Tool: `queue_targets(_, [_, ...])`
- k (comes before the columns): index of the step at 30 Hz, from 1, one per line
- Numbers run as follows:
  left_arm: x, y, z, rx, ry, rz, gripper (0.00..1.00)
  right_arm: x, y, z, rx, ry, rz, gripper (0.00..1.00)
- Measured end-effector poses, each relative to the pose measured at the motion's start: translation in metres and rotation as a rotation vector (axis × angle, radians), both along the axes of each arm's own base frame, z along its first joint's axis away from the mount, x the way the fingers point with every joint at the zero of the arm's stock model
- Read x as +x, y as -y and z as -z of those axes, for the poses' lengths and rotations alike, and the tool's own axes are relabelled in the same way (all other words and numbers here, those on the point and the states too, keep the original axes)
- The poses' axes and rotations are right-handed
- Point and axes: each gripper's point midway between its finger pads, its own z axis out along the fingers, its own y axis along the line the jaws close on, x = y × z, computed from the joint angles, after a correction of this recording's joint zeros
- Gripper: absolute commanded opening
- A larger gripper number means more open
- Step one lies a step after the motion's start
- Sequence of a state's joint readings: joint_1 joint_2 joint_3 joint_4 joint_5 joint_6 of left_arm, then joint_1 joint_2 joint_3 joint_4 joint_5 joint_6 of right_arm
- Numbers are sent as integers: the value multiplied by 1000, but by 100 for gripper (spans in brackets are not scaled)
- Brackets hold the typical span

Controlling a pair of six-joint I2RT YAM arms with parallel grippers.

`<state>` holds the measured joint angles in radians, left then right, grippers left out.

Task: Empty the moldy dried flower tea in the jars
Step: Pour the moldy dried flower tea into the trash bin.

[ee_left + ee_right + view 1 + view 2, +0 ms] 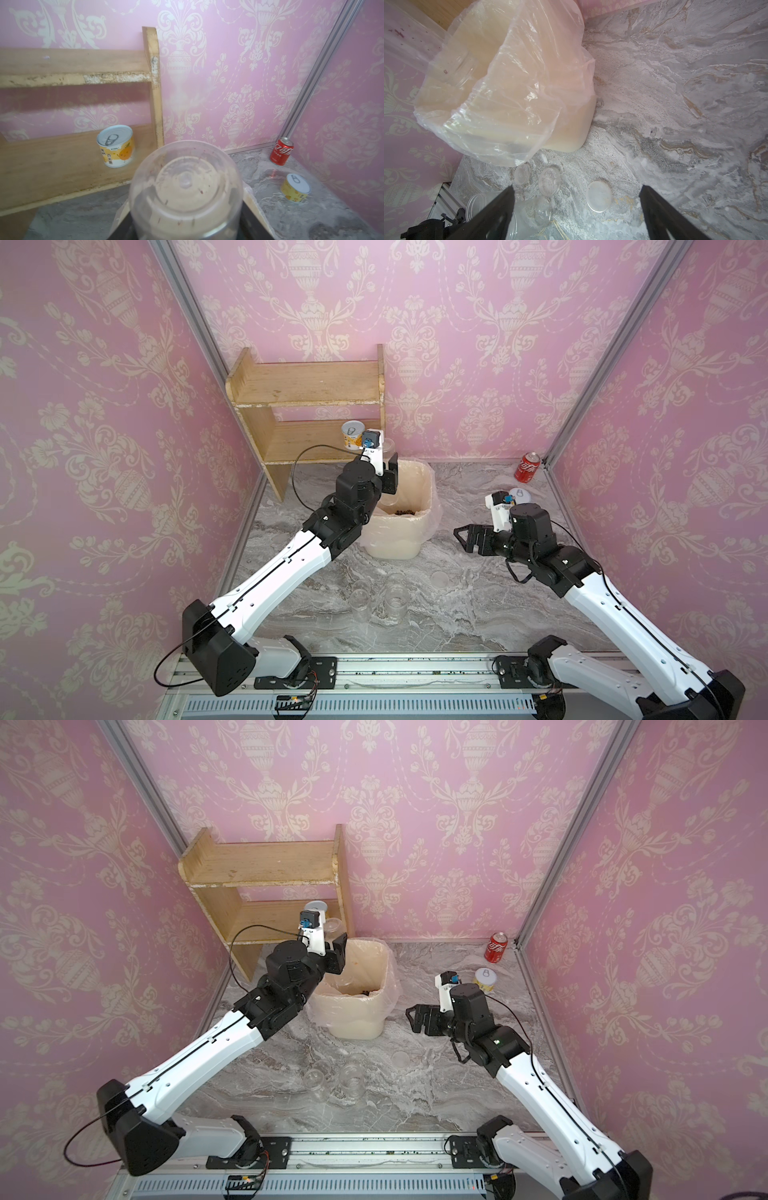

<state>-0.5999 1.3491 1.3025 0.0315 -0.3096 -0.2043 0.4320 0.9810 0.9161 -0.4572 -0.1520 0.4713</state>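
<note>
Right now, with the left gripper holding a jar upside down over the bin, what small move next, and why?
Probably turn the jar upright and lift it clear of the lined bin. Held bottom-up in the left gripper, it shows only a few clinging crumbs, and the dried flower tea already lies in the bin. The two other jars sit empty nearby.

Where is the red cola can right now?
In both top views the red cola can stands in the far right corner, just beyond a yellow-white tin.
</note>
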Motion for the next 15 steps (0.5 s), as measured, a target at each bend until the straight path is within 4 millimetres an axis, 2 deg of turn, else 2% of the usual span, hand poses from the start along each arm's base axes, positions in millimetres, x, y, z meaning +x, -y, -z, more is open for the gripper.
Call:
queue_targets(4, [23,-61,24,-172,-68,-127,19,-1,-1,0,4,-2,-6,97])
queue_targets(5, [24,-63,28,-182,-80,-132,19,-1,-1,0,5,-2,-7,96])
queue_targets(8, [17,-43,29,-168,-90,-81,20,-1,-1,0,5,-2,-7,97])
queue_targets(12, [5,-13,21,-82,-57,-8,21,-1,-2,0,7,-4,-8,97])
queue_targets(15, [2,-9,16,-71,-45,5,22,-1,-2,0,9,-7,-12,97])
